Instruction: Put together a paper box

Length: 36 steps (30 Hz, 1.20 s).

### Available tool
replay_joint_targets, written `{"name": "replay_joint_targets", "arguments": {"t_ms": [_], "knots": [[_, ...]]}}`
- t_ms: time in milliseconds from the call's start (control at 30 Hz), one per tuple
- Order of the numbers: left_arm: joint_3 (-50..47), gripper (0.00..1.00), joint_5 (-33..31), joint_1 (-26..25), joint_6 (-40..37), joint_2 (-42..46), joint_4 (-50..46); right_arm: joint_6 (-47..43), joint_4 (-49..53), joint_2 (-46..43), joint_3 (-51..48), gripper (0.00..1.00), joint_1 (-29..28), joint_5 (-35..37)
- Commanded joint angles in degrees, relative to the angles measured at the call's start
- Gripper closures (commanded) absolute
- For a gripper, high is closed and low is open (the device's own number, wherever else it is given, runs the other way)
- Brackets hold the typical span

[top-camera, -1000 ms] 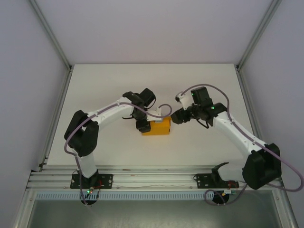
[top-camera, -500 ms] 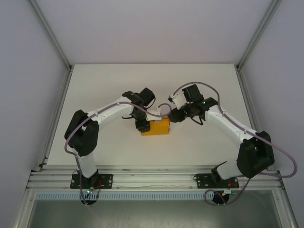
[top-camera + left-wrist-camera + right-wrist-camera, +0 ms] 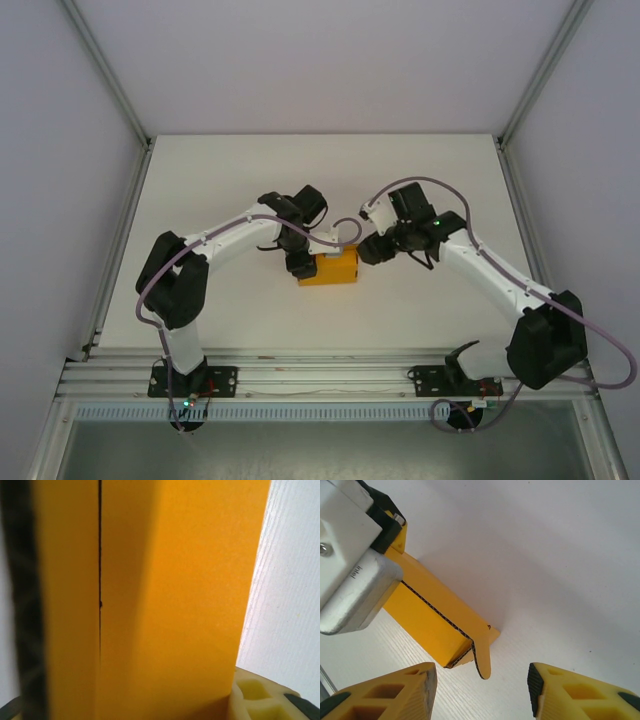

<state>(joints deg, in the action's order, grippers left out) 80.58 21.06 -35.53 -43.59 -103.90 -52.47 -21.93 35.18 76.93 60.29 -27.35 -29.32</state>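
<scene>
Mid-table, the box (image 3: 332, 267) lies flat, folded up into a low orange block with its long axis left to right. Its right end is not closed. In the right wrist view a small rounded flap (image 3: 482, 660) sticks out loose from that end, and the card edge shows corrugation. A seam (image 3: 100, 605) runs along the face seen by the left wrist.

The left gripper (image 3: 300, 262) is at the box's left end and is clamped on it. The box sits between the fingers, with the dark ribbed pad (image 3: 20, 605) pressed flat against one wall.

The right gripper (image 3: 368, 250) sits just off the right end. Its fingers are spread with nothing between them, lined up on the loose flap and not touching it.

The table (image 3: 220, 180) is white and smooth.

Handling, as a judgement:
- The box is light, thin card. It is stiff along its folds, but the walls dent if squeezed hard.
- It would slide easily on this surface, so one end needs pinning.
- The best hold is across the flat walls near an end, as the left gripper has it.
- The flap is flimsy, so push on its face close to the fold rather than pinch the tip.
</scene>
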Motion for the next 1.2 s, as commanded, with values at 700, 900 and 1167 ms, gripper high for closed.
{"name": "replay_joint_targets", "arguments": {"t_ms": [700,900,1167], "knots": [[1.79,0.58,0.42,-0.25,1.41,-0.03,0.73,9.37,-2.51,4.89,2.62,0.71,-1.65,-0.24],[1.74,0.58,-0.36,-0.42,2.05,-0.24,0.74,10.75,-3.22,5.74,4.00,0.83,-1.65,1.40],[1.85,0.59,-1.13,-0.77,3.58,-0.69,2.63,18.96,-4.27,6.24,4.30,1.00,-4.89,0.30]]}}
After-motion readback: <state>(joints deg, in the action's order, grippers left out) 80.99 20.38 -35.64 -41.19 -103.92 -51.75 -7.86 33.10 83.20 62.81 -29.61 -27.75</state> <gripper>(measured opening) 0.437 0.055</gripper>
